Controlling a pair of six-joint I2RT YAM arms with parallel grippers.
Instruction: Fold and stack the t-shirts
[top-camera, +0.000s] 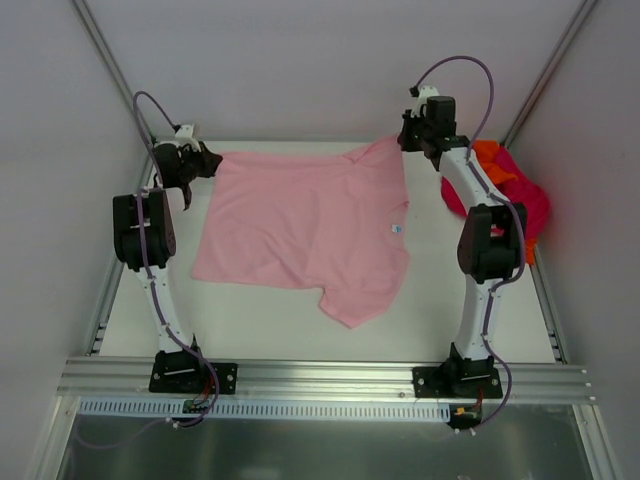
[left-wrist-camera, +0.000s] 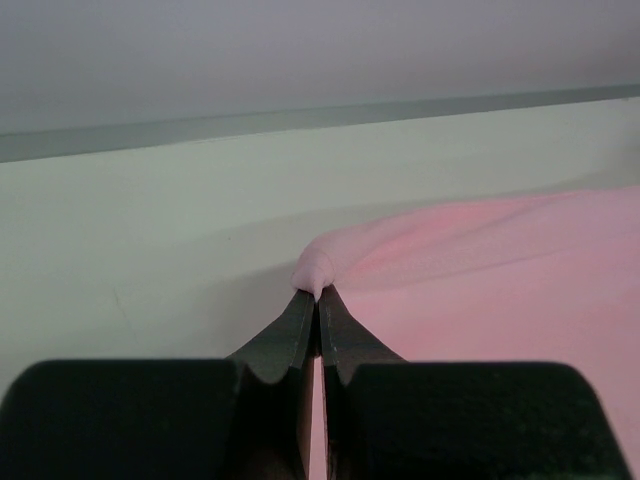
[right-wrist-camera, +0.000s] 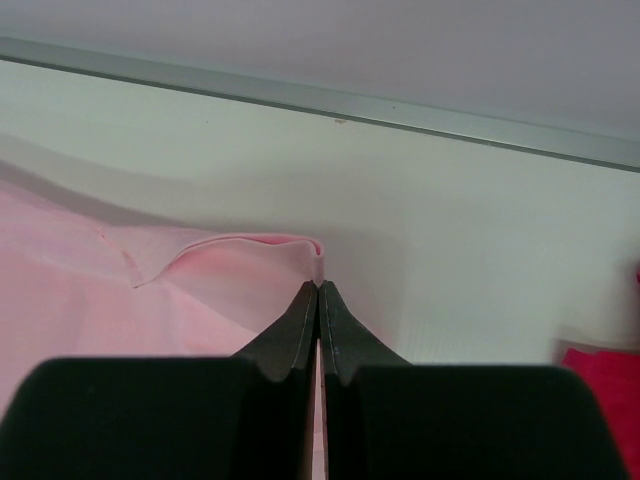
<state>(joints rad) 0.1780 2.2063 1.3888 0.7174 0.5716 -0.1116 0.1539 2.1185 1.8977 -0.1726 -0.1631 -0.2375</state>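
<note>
A pink t-shirt lies spread across the white table, one sleeve hanging toward the near side. My left gripper is shut on its far left corner; the pinched fabric bulges just past the fingertips. My right gripper is shut on the far right corner, where the pinched pink edge folds up above the fingertips. Both corners are held up above the table.
A heap of red and orange t-shirts lies at the right edge, beside the right arm; its red edge shows in the right wrist view. A metal rail runs along the near edge. Grey walls close in the table.
</note>
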